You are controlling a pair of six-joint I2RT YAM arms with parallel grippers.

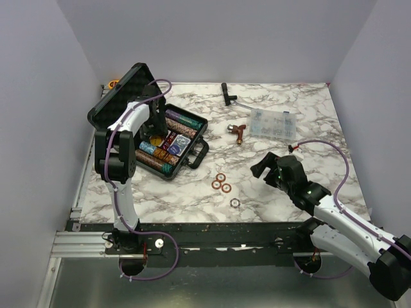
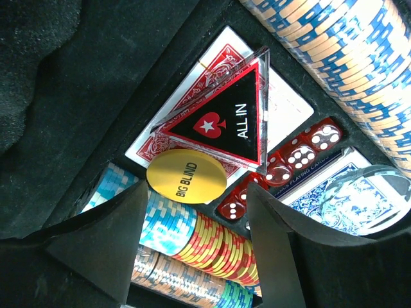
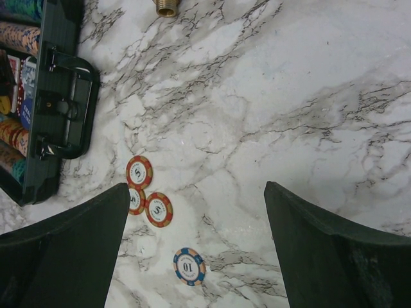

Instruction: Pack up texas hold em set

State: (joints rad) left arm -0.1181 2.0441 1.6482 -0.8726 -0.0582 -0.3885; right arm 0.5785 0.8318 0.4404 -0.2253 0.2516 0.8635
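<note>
While the case is kept open at the left of the table, its lid is tipped back. The left gripper is held low inside the case, with its fingers spread apart and nothing between them. Under it, a yellow button is seen against a black triangle, which is laid on a red deck. Red dice and a blue deck are placed beside them, and rows of chips are packed on both sides. The right gripper is held above the table, spread wide and empty. Three red chips and one blue chip are seen lying on the table, near the case handle.
</note>
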